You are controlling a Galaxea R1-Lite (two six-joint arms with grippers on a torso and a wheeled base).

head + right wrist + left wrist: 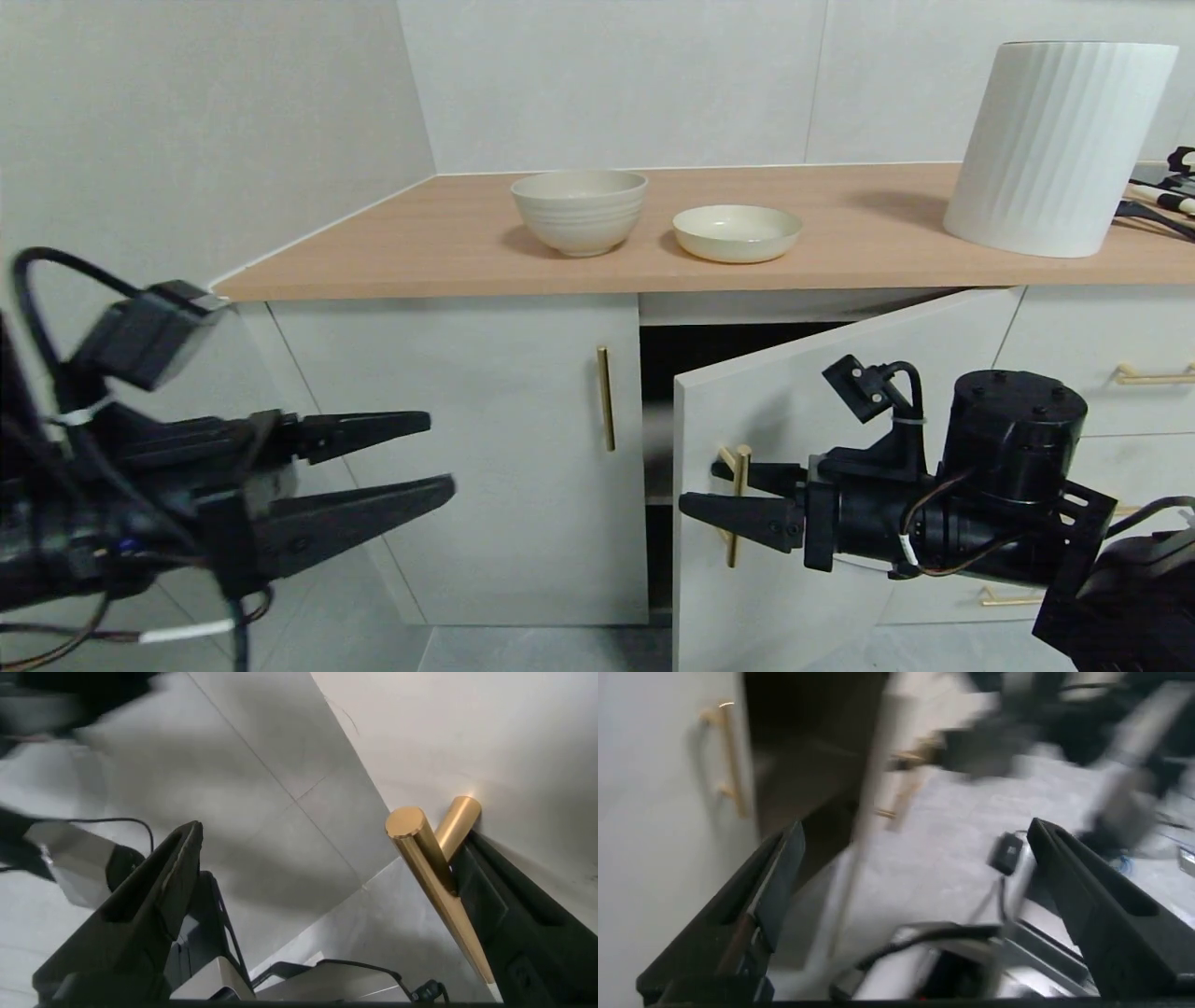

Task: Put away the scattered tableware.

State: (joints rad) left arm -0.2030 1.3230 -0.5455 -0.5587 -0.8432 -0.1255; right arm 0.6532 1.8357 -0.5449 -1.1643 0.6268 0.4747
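- Brass handle sits between the spread fingers of the right gripper, close against one finger and not clamped. If the arm pulls without closing, I judge the bar could slip out and leave the door half open.
- Pulling off the door's hinge arc could wedge the fingers against the panel or strain the handle.
- Left gripper hangs released and empty, low and well to the left of the door. A reach from there across the door could meet the right arm.
- Bowl and dish stand apart on the counter above the door, the bowl up and to its left, the dish over its free edge. Neither is put away.
- Carrying either down into the dark cupboard behind the door risks clipping the door's top edge if the gap is this narrow.
- Glazed walls on the bowl look slick, so a pinch on the rim may slide and drop it.
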